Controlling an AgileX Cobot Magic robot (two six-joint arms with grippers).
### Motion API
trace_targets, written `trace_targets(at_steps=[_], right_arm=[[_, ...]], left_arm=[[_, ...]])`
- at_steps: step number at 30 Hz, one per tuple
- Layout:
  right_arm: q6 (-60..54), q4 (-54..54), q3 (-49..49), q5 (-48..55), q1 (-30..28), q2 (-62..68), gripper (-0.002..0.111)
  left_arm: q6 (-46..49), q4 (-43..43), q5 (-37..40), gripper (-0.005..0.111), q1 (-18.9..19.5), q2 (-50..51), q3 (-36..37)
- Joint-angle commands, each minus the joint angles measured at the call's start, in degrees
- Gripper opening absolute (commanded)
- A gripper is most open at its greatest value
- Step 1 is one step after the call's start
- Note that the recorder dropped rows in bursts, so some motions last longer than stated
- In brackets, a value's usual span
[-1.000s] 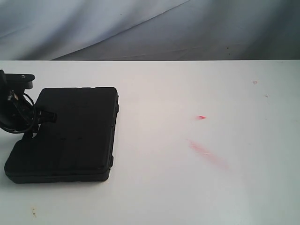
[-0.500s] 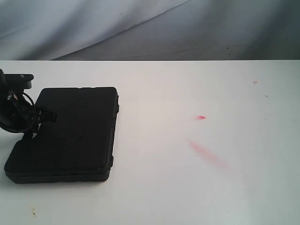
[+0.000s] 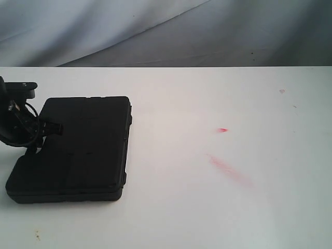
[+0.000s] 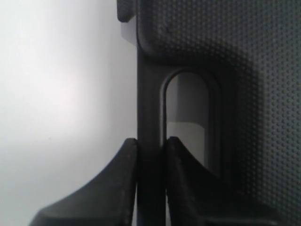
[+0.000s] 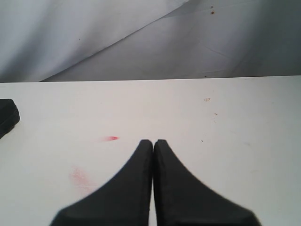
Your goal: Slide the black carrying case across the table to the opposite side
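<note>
— Black carrying case (image 3: 72,150) lies flat at the left of your white table (image 3: 207,218), toward the near edge: a rounded-corner slab of matte, finely dimpled plastic.
— And you have its slim handle bar (image 4: 150,94) pinched between the left gripper's (image 4: 151,141) smooth curved fingers, beside an oval cut-out (image 4: 190,117).
— Your right gripper (image 5: 153,141) hangs over the smooth tabletop with fingers pressed together, holding nothing; smeared red marks (image 3: 228,168) lie nearby.
</note>
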Motion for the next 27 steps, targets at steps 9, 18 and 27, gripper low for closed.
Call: trace_targets(at_steps=[9,18,27], right_arm=[[0.1,0.4,0.2,-0.1,-0.5,-0.2,0.000],[0.1,0.4,0.2,-0.1,-0.5,-0.2,0.000],[0.1,0.4,0.2,-0.1,-0.5,-0.2,0.000]], left_arm=[[-0.4,-2.6,0.5,0.006,-0.3,-0.8,0.3],[-0.3,-2.6,-0.4,0.006,-0.3,-0.8,0.3],[-0.3,-2.5,-0.6,0.021,-0.3,-0.8,0.3]])
